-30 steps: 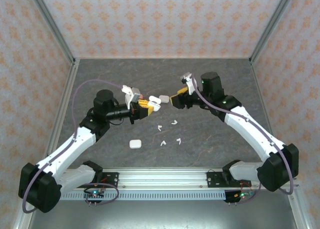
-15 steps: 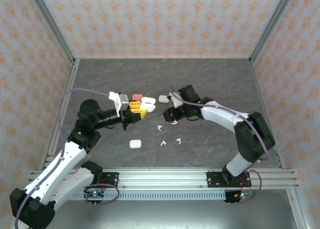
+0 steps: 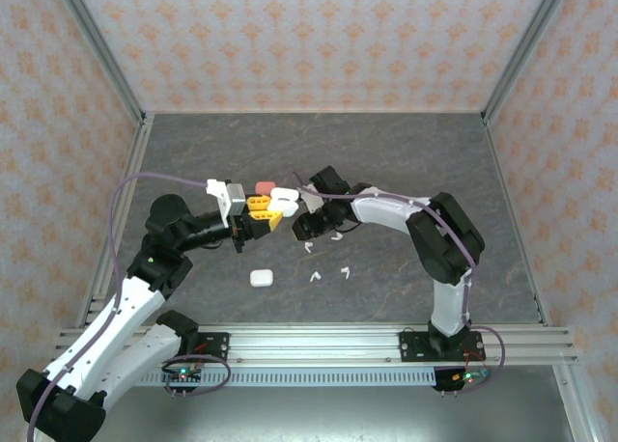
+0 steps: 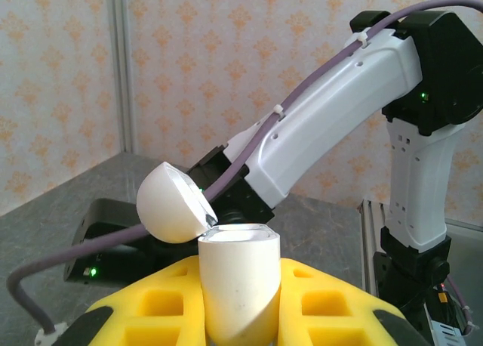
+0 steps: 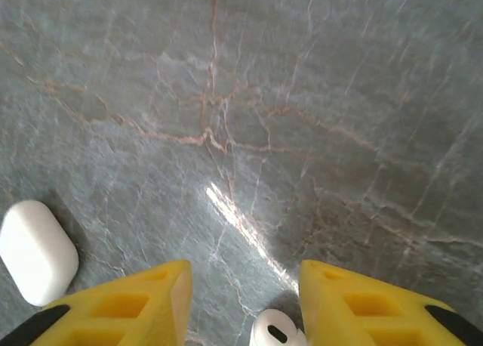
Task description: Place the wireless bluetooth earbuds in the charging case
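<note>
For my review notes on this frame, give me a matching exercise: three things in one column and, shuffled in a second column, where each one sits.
Things:
1. open white charging case
2. closed white charging case nearest the arm bases
3. white earbud

Places:
a. between the spread fingers of the right end effector
b. clamped in the left end effector
c. flat on the table, nothing touching it

Pairs: 1-b, 2-c, 3-a.
</note>
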You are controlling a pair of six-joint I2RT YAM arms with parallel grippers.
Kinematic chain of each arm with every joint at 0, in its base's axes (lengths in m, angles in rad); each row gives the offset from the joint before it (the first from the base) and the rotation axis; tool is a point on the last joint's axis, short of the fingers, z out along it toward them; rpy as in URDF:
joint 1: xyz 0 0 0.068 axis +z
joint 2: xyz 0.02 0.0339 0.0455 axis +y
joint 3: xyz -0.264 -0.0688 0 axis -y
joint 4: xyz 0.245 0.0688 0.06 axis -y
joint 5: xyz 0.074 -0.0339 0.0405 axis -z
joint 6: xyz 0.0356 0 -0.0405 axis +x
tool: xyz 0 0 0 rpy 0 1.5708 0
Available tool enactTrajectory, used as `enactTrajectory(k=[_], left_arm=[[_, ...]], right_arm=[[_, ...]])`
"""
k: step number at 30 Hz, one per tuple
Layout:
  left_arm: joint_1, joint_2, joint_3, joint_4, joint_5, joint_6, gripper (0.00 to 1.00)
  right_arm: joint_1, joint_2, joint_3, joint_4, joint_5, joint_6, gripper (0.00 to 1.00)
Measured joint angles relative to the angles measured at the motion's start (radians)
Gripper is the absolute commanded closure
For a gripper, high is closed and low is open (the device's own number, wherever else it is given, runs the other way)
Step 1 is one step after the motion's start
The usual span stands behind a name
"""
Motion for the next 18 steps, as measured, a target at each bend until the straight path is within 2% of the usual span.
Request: enactTrajectory(k=[18], left_arm=[[0.000,0.003,-0.004,-0.001,-0.011,0.006,1.00]], right_arm=[[0.013,0.011,-0.011,-0.068,0.005,-0.057,0.63]])
